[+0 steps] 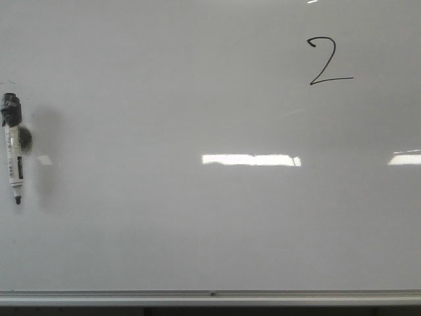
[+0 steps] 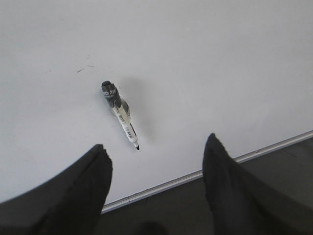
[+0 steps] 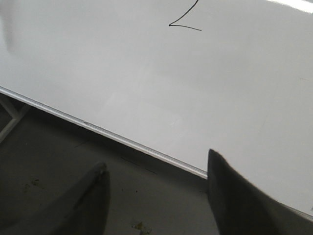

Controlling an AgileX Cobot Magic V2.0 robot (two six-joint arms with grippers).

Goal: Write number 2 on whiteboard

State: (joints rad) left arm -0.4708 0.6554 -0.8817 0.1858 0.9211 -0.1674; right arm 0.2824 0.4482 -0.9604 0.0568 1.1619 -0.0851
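The whiteboard [image 1: 210,217] fills the front view; its silver bottom rail runs along the lower edge. The number 2 [image 1: 329,61] is drawn in thin black line near the upper right corner of the whiteboard, with a curled top and a long flat base stroke. In the right wrist view only its lower part [image 3: 185,22] is visible.

A marker [image 1: 13,148] with a white barrel rests against the whiteboard close to its left edge, tip pointing toward the rail. It is well apart from the number 2.

Left fingers [image 2: 156,161]: spread wide, holding nothing, apart from the marker [image 2: 120,113]. Right fingers [image 3: 156,176]: spread wide, holding nothing, positioned over the rail at the lower edge of the whiteboard [image 3: 146,78]
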